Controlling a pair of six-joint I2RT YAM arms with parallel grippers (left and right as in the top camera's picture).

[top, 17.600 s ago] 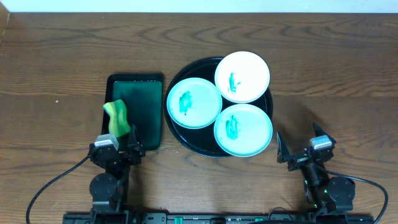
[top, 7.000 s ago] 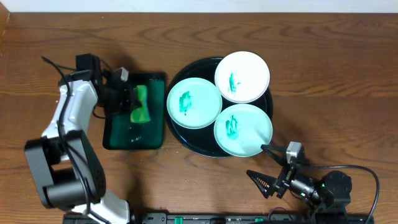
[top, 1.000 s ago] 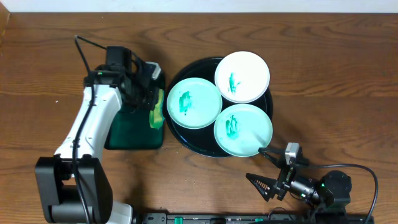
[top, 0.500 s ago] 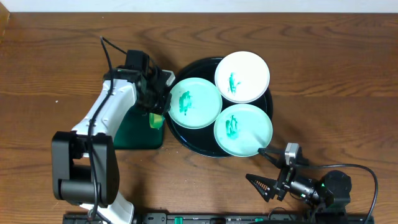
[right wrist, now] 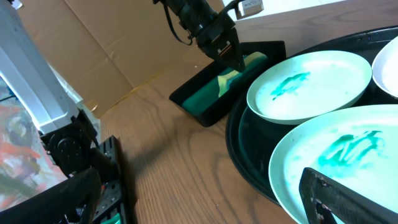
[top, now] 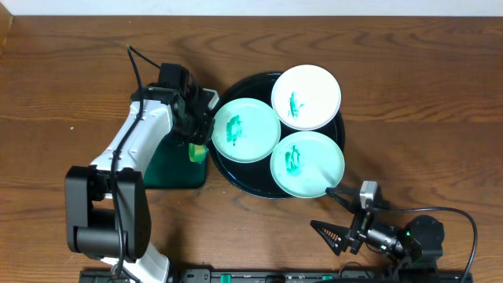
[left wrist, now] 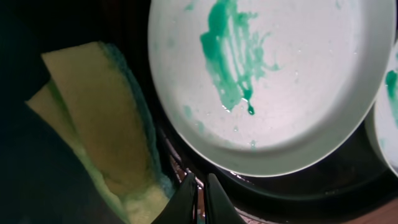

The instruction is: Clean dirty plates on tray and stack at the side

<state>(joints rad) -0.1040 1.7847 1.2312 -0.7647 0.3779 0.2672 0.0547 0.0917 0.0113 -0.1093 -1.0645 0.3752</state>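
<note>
Your left fingers (left wrist: 185, 202) are shut on nothing, next to the sponge (left wrist: 93, 118) beside the tray (top: 228, 169). Your right fingers (right wrist: 354, 199), spread wide, leave the plates (top: 245, 130) free to skate.

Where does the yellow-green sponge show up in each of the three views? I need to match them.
Overhead: sponge left of centre, under the left claw, in the green tray, at its right edge.
Left wrist: sponge fills the left side.
Right wrist: sponge upper middle, in the green tray, toward its far end.
Shared landmark: the smeared mint plate next to the sponge.
</note>
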